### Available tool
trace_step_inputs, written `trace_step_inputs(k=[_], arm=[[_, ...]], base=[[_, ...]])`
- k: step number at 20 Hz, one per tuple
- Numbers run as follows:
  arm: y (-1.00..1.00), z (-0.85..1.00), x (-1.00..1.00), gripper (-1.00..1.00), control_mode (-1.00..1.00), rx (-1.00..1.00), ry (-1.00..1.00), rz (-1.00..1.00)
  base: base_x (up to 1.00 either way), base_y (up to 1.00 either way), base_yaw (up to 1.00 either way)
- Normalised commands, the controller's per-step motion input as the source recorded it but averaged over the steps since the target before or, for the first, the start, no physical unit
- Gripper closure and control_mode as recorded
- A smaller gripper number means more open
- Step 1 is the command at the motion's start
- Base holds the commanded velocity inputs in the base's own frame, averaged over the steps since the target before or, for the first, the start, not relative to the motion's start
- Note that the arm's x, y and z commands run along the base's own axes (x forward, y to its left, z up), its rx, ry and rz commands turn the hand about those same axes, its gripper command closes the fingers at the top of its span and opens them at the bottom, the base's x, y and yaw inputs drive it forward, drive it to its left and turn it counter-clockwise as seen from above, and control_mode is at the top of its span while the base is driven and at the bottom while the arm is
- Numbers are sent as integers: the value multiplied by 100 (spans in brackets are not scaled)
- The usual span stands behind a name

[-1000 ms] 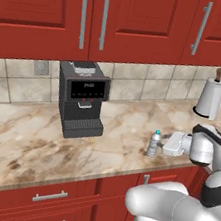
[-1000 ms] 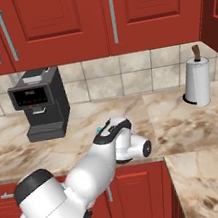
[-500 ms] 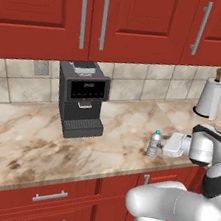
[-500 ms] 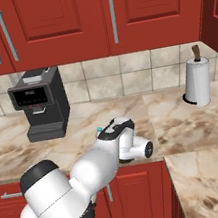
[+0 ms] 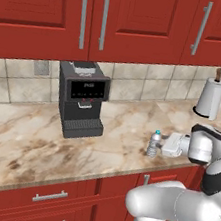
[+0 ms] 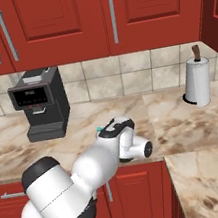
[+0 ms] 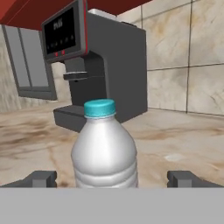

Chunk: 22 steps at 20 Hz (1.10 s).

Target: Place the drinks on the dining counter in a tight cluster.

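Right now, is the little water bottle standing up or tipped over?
Standing up: the water bottle sits on the counter with its blue cap on top.

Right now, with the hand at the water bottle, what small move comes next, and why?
Probably ease the open hand further forward around the water bottle: it stands upright between the open fingertips, centred in the hand view, on the wall counter near the coffee machine.

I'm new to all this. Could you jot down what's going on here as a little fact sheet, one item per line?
place: marbled wall counter under red cabinets
target: water bottle, blue cap, upright
gripper: gripper open, one fingertip on either side of the bottle, level with its body
contact: none visible
behind bottle: black coffee machine
far right: paper towel roll on its holder
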Motion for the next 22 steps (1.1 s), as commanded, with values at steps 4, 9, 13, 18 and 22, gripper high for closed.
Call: trace_step_inputs(k=[4,9,13,18,22], arm=[[10,0,7,-100,-100,0,0,0],[7,0,5,-100,-100,0,0,0],[7,0,4,-100,-100,0,0,0],[10,-4,0,-100,-100,0,0,0],[10,-7,0,-100,-100,0,0,0]], base=[[0,0,0],[0,0,0],[0,0,0],[0,0,0],[0,0,0]])
